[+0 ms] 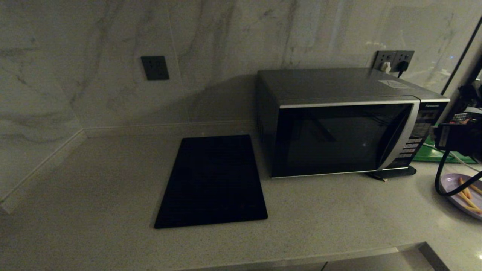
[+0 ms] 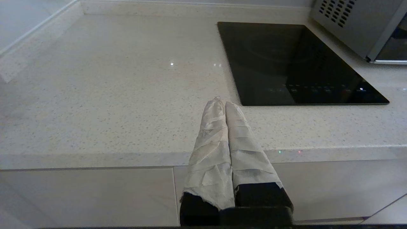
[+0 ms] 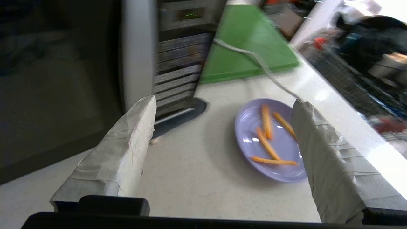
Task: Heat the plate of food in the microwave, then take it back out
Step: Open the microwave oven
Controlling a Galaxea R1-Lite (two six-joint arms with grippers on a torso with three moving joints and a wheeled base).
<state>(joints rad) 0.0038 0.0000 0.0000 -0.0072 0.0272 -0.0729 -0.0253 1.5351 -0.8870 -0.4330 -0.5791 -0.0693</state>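
Nearest, right gripper [image 3: 222, 127] spread wide, hovering over small lavender plate of orange fries [image 3: 270, 143] beside closed silver-grey microwave [image 1: 339, 124]. Probably light, rigid, glossy-slick: pinch the rim. Left gripper [image 2: 225, 105] pressed together, parked by counter edge.

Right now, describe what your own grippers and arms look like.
Both grippers have long tapered fingers wrapped in creased whitish tape on black bases: the left gripper and the right gripper. In the head view, the right arm is black and boxy with a looping black cable.
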